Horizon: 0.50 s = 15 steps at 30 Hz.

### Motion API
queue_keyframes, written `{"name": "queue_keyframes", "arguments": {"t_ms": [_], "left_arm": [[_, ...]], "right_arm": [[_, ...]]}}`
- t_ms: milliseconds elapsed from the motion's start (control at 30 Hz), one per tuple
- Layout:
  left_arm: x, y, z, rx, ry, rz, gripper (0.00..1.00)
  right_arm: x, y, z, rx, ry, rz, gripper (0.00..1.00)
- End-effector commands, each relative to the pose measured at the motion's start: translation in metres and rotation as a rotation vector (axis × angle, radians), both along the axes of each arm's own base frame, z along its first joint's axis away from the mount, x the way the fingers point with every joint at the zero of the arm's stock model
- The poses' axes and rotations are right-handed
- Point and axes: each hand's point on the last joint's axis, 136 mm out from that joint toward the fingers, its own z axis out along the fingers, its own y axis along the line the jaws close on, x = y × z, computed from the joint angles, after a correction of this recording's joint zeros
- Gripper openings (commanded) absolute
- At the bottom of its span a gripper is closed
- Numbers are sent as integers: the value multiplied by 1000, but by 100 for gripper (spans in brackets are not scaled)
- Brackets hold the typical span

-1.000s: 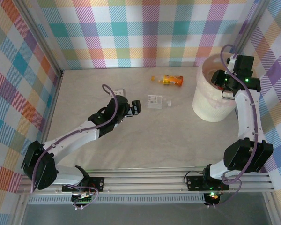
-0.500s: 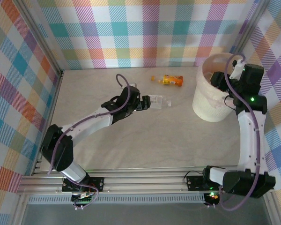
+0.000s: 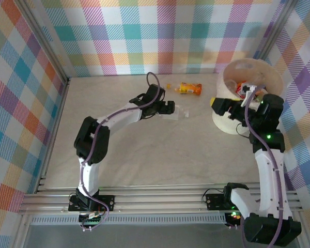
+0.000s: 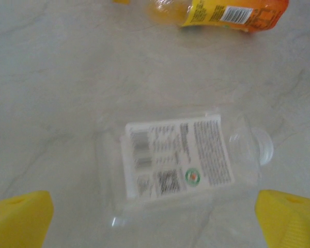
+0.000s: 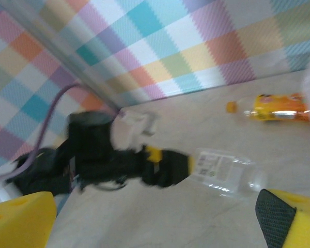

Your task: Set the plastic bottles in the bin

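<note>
Two bottles lie on the table point(image 3: 144, 150): a clear bottle point(image 4: 181, 165) just ahead of the left gripper point(image 3: 169, 108), jaws wide, gripping nothing; an orange bottle point(image 4: 232, 13) beyond it. Right gripper point(image 3: 216, 105), wide open and empty, hangs beside the bin point(image 3: 225, 123).

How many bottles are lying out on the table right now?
2: a clear bottle with a white label in the middle of the table, and an orange-labelled bottle farther back. More may be hidden inside the bin.
</note>
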Motion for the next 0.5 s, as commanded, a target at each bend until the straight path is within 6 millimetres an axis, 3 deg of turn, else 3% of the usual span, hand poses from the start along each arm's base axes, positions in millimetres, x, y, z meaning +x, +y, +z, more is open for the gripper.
{"name": "queue_keyframes", "arguments": {"t_ms": [0,267,467], "left_arm": [[33,-18,10,-39,-80,-99,100],[74,-38,-26,-150,-23,-216,100],[53,-67,-29,-313,63,-411,100]], "right_arm": [[-27,26,17,38,-117,156,100],[-51,55,-11,17,-111,257,100],[-37,52,-26,62,-13,204,100]]}}
